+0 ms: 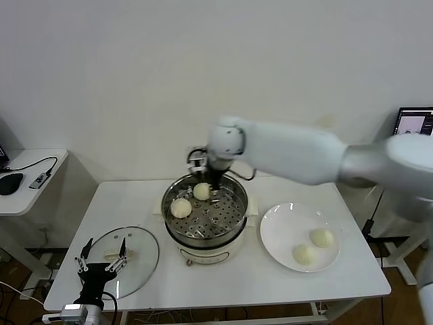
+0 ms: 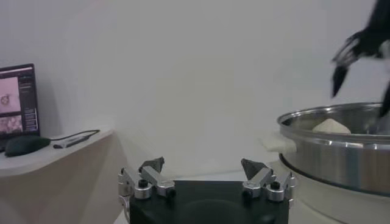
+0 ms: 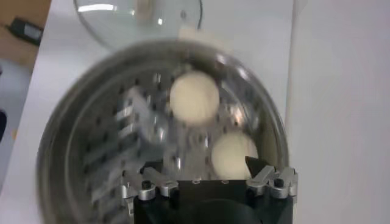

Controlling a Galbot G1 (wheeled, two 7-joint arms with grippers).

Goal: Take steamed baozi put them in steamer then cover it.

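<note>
The steamer (image 1: 203, 240) stands mid-table, with two steamed baozi (image 1: 180, 207) (image 1: 202, 191) on its perforated tray. Two more baozi (image 1: 323, 237) (image 1: 305, 254) lie on the white plate (image 1: 284, 227) to its right. My right gripper (image 1: 206, 177) hangs open over the back of the steamer, just above the rear bun and holding nothing. In the right wrist view its gripper (image 3: 204, 167) hovers over a bun (image 3: 233, 154), with the other bun (image 3: 194, 97) beyond. The glass cover (image 1: 139, 271) lies flat at the front left. My left gripper (image 1: 103, 259) rests open above it, empty (image 2: 203, 165).
A low side table (image 1: 40, 189) with a mouse and cable stands to the left. A monitor (image 1: 414, 122) sits at the far right. The steamer's metal wall (image 2: 341, 152) rises close beside my left gripper. The white table's front edge (image 1: 216, 305) runs just below the cover.
</note>
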